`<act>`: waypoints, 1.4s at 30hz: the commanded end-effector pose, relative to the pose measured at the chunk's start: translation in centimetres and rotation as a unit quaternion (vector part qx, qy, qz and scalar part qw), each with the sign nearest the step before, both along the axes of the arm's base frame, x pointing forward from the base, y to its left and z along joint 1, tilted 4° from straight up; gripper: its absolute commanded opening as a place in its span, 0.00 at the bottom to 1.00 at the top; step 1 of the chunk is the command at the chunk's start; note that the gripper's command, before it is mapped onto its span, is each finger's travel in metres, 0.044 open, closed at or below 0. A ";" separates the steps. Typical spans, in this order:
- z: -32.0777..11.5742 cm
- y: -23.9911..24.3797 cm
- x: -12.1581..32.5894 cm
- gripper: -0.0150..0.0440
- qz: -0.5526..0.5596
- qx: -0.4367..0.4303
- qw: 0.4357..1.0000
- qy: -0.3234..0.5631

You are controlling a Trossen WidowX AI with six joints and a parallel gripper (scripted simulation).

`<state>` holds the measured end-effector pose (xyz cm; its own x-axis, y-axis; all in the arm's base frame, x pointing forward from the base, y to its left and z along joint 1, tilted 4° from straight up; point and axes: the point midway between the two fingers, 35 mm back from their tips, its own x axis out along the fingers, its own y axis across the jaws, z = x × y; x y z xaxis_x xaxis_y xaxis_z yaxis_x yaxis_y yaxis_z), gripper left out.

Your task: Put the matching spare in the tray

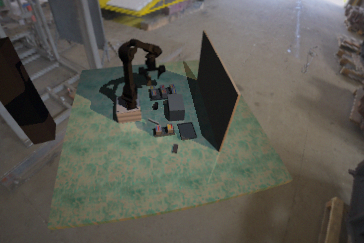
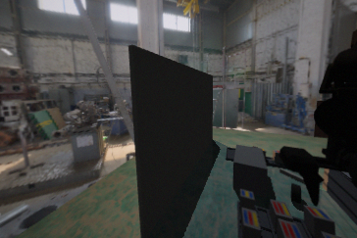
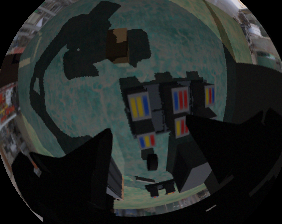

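High overview, low side, wrist-down.

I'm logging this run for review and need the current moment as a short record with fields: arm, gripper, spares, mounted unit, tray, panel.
arm: bent down over the far group of spares
gripper: open, holding nothing, above the spares
spares: small blocks with coloured stripe labels, one group near the gripper, another near the tray
mounted unit: grey box between the two groups
tray: dark, nothing visible in it
panel: dark upright board beside the unit
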<state>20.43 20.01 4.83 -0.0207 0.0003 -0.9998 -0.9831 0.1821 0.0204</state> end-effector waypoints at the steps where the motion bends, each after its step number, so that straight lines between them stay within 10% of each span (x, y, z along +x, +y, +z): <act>1: -2.8 0.1 -0.2 0.76 0.005 -0.006 1.000 0.010; 42: -7.9 0.1 -0.4 0.76 0.005 -0.006 1.000 0.010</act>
